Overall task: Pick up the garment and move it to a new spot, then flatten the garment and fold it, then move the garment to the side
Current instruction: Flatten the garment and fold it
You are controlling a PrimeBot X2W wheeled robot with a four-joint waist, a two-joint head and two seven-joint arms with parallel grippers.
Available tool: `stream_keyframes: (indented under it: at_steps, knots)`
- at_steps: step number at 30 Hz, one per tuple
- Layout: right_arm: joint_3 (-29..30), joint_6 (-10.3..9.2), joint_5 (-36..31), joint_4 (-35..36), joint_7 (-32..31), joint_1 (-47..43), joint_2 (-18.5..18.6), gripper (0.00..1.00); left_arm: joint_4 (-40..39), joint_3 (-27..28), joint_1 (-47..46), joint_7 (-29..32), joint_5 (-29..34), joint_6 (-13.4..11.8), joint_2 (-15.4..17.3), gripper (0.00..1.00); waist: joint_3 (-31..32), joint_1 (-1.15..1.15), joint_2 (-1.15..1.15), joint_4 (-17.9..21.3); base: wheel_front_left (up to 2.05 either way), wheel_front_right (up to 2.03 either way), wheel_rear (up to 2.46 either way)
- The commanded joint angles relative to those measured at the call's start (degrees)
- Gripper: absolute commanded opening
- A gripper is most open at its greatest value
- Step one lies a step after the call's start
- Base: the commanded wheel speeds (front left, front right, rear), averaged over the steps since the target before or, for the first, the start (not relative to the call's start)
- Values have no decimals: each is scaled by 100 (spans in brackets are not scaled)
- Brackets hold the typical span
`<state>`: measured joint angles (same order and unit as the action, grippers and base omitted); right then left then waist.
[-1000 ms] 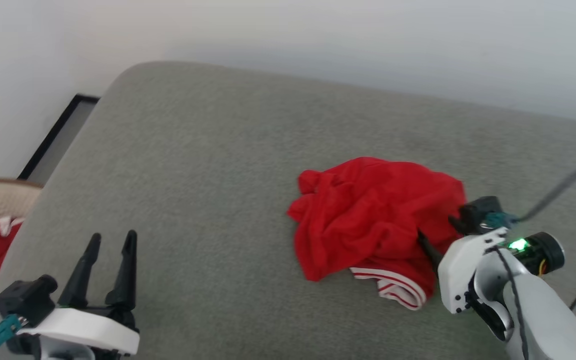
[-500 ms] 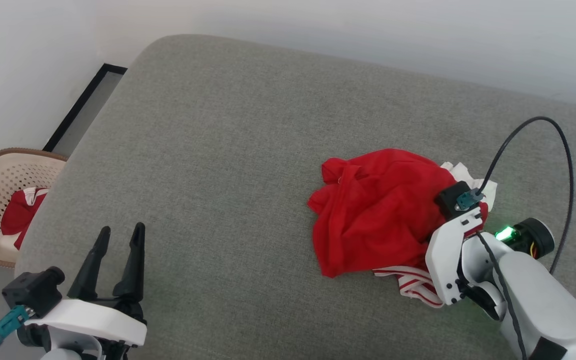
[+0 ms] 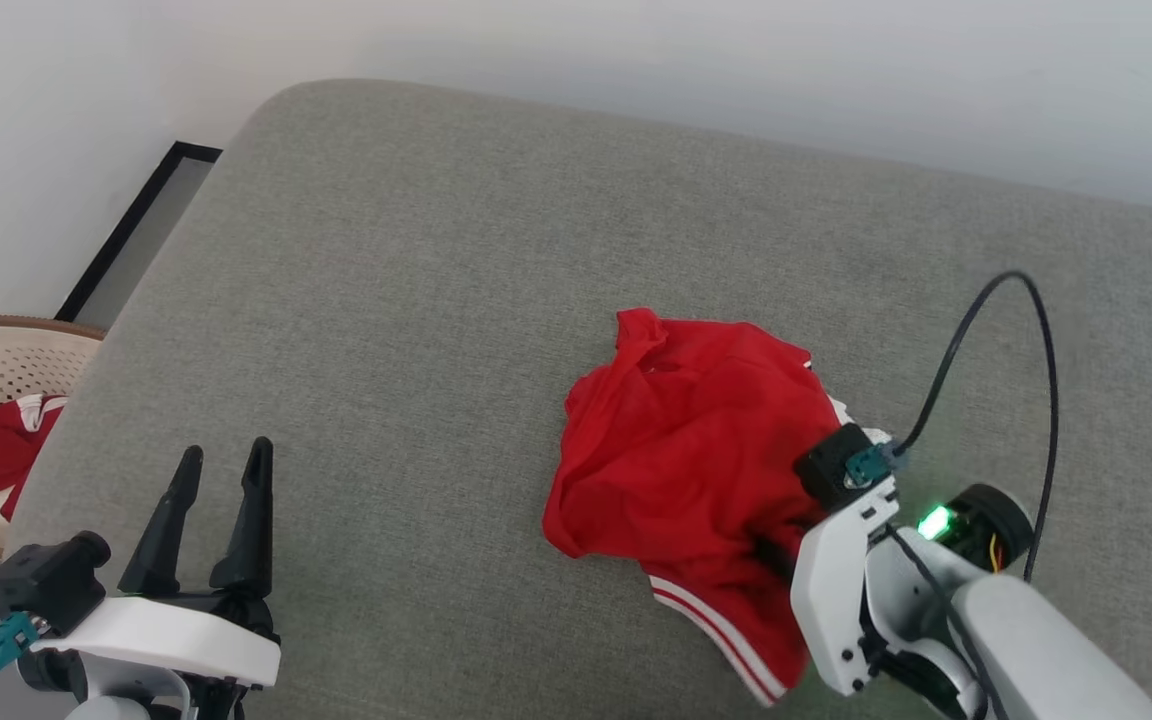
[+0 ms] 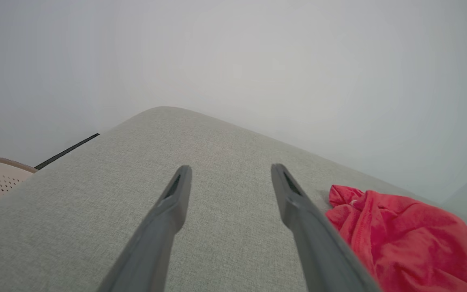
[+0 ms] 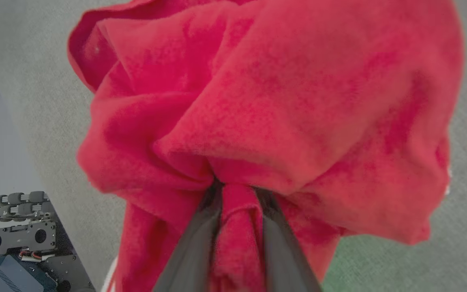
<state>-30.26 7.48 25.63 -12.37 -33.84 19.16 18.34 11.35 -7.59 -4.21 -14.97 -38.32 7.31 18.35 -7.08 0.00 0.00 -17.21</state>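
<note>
The right gripper [image 5: 237,190], pinched on a bunch of the garment [image 3: 686,450] crumpled at four o'clock on the cushion [image 3: 416,300], is low and starting to open; the left gripper [image 3: 221,462] sits spread and empty at eight.

Pictured: my right wrist's green light [image 3: 933,522], glowing on a black round housing [image 3: 986,512], with yellow and red wires [image 3: 994,550] just beside it. Next to the light, a white shell [image 3: 831,600] dotted with small dark screws [image 3: 844,655] carries a black camera block [image 3: 829,468], a teal plug [image 3: 868,463] and a looping black cable [image 3: 1044,400]. Well apart from the light, my left gripper [image 3: 226,452] shows two long, tapered black fingers [image 3: 164,525] on a matching white shell [image 3: 161,645].
</note>
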Motion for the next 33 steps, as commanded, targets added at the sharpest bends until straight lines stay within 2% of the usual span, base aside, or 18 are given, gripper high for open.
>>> stream_keyframes:
  at_steps: [1,5,9,16,20,25,33]
  knots:
    - [5,2,-3,35,49,-82,-54,100,-2,9,3,-30,18,20,0,100,-15,0,0,18,0,0,0]
    - [96,2,29,82,108,-177,-127,100,12,51,10,-30,7,21,14,100,-16,0,0,99,0,0,0]
    - [259,2,127,438,63,-201,-91,100,-22,109,73,-30,5,21,40,100,-8,0,0,205,0,0,0]
    - [961,2,-59,1130,25,-273,15,100,-67,127,85,-30,10,21,54,100,-21,0,0,311,0,0,0]
    - [1295,2,-176,1196,59,-249,42,100,-79,81,66,-30,-4,21,53,100,-55,0,0,295,0,0,0]
    - [1626,2,-278,906,178,-36,105,100,-62,-41,-40,-30,-52,21,48,100,-157,0,0,171,0,0,0]
    - [1571,1,-150,-30,77,330,283,100,20,-214,-174,-30,-127,20,44,100,-337,0,0,-128,0,0,0]
